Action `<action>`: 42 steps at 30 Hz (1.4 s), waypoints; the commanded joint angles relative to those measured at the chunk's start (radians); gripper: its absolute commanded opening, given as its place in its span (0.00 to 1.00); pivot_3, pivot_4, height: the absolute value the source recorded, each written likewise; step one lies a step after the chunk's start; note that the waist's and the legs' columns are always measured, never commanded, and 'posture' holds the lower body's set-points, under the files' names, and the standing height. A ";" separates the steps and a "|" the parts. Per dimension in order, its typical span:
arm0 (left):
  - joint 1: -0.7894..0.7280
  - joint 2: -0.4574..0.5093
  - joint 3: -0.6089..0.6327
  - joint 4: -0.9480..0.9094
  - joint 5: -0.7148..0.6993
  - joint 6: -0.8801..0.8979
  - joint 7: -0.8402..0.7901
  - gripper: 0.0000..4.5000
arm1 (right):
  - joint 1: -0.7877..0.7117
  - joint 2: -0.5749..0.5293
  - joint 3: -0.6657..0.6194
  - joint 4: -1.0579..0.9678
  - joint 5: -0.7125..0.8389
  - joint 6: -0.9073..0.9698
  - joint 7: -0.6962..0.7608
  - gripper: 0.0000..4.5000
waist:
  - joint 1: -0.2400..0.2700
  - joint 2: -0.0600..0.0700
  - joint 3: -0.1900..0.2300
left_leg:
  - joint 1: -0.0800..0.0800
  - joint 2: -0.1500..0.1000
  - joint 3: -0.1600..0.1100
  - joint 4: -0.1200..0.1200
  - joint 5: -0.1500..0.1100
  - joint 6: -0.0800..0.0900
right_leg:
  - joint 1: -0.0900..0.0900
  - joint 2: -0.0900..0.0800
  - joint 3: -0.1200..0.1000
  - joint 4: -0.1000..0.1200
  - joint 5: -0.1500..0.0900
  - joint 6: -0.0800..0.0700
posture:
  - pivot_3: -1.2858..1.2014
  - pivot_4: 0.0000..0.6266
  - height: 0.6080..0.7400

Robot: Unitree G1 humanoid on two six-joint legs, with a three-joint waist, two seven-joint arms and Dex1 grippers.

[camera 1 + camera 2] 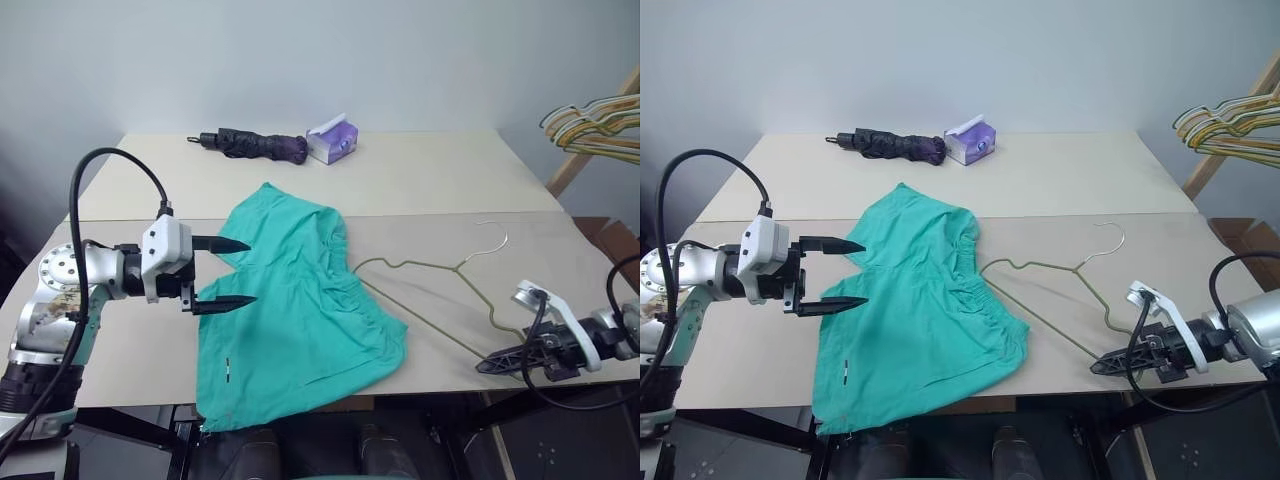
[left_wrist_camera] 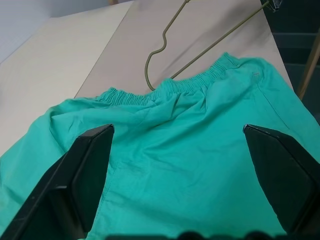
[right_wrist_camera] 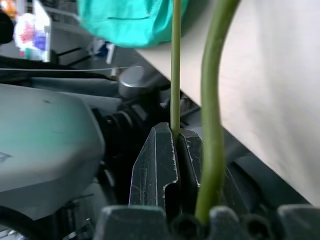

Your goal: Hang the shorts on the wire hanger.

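The teal-green shorts (image 1: 300, 300) lie spread on the table (image 1: 450, 190), with their gathered waistband toward the right and one leg hem over the front edge. My left gripper (image 1: 250, 271) hovers open at their left side, and the cloth shows between its fingers (image 2: 85, 170) in the left wrist view. The thin olive wire hanger (image 1: 420, 265) lies right of the shorts with one end by the waistband. At the table's front right edge, my right gripper (image 1: 487, 364) is shut on the hanger's near corner. The wire (image 3: 175, 65) is pinched between its fingers (image 3: 160, 165).
A folded dark umbrella (image 1: 255, 144) and a purple tissue box (image 1: 332, 140) lie at the back of the table. A bunch of coloured hangers (image 1: 595, 125) hangs on a wooden rack at the far right. A cardboard box (image 1: 612, 240) stands beyond the right edge.
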 commanded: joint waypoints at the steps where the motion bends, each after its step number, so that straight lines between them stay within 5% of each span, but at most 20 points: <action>1: -0.023 0.002 0.006 -0.001 0.000 -0.025 0.001 1.00 | -0.039 -0.006 -0.036 -0.017 0.064 0.032 0.064 0.00 | 0.001 0.000 0.001 | 0.000 0.000 0.000 0.000 0.000 0.000 | 0.000 0.000 0.000 0.000 0.000 0.000 | 0.54 0.13 1.00; 8: -0.036 -0.008 -0.009 0.016 0.010 -0.037 0.003 1.00 | -0.021 -0.039 -0.045 -0.090 0.097 0.034 0.055 0.00 | 0.013 0.003 0.005 | 0.000 0.000 0.000 0.000 0.000 0.000 | 0.000 0.000 0.000 0.000 -0.001 -0.001 | 0.54 0.14 1.00; 23: -0.059 -0.015 -0.021 0.029 0.006 -0.040 -0.006 1.00 | -0.099 0.132 -0.080 0.153 -0.059 0.016 -0.087 0.00 | 0.015 0.005 0.007 | -0.001 0.001 0.000 0.000 -0.001 0.000 | -0.001 0.001 -0.001 0.001 -0.001 -0.002 | 0.54 0.14 1.00; 42: -0.060 -0.014 0.012 0.010 -0.063 0.014 0.004 1.00 | -0.110 0.181 -0.074 0.159 -0.098 0.039 -0.042 0.00 | 0.015 0.005 0.008 | 0.000 0.001 0.000 0.000 -0.001 0.000 | -0.001 0.001 -0.001 0.001 -0.001 -0.002 | 0.54 0.13 1.00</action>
